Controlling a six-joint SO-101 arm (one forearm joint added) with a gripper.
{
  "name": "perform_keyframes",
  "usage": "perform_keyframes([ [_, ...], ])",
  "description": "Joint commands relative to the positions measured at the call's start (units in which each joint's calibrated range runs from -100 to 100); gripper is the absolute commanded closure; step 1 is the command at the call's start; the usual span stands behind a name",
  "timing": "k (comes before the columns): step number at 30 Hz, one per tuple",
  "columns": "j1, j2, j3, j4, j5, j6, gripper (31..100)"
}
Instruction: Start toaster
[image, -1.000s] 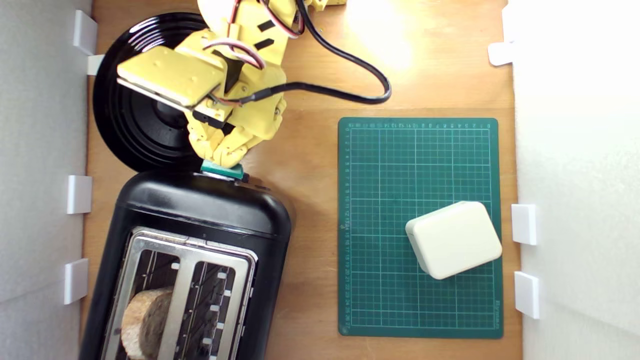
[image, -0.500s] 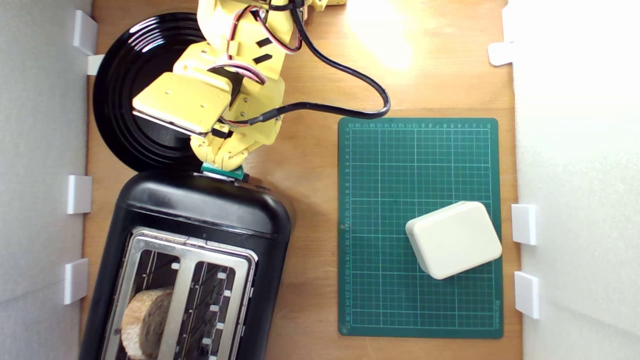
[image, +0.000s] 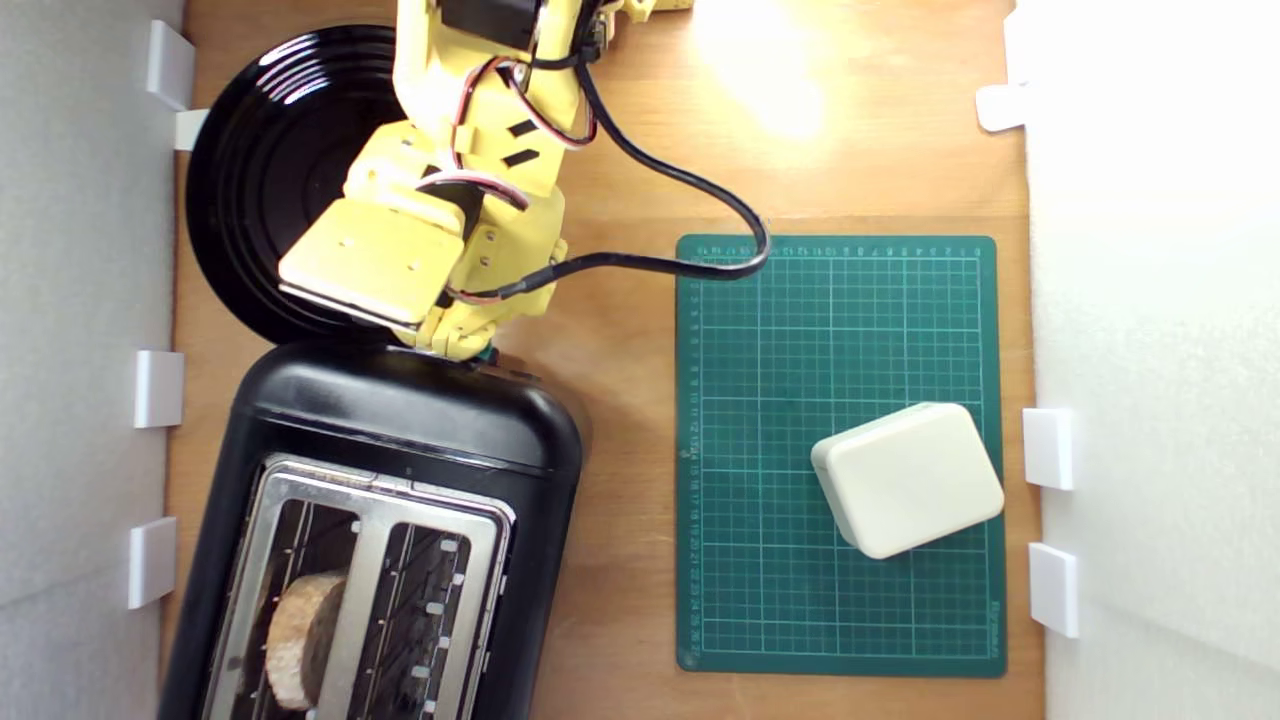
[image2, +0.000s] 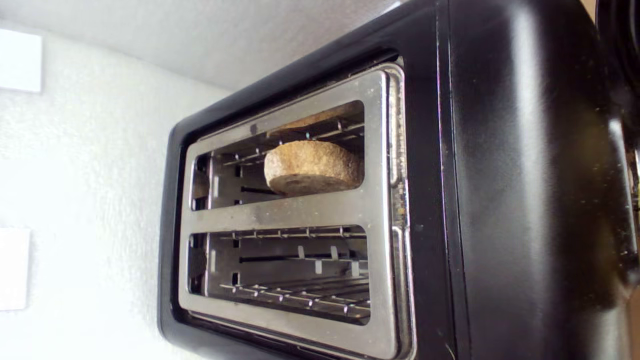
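A round black plate (image: 250, 200) sits right behind my fingers. A cream box (image: 908, 478) lies on a green mat (image: 840, 330), well apart from me.

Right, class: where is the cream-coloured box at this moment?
In the exterior view, the cream box lies on the green cutting mat, in its lower right part, well to the right of the toaster.

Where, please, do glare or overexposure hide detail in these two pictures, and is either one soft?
Exterior view: a blown-out hotspot washes out the table near the top edge, the white wall at that view's right is overexposed, and the black plate carries bright streaks; otherwise sharp. Wrist view: the toaster shows broad soft reflections on its glossy side, and the white surroundings are slightly soft.
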Motion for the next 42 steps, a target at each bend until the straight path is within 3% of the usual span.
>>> perform_keyframes([
  [1, -0.51, 0.56, -1.88, -0.55, -1.95, 0.21, 98.9],
  [34, -0.43, 2.47, 11.2, -0.55, -2.29, -0.16, 98.9],
  [42, -0.27, 1.89, 20.29, 0.29, -9.66, -0.21, 98.9],
])
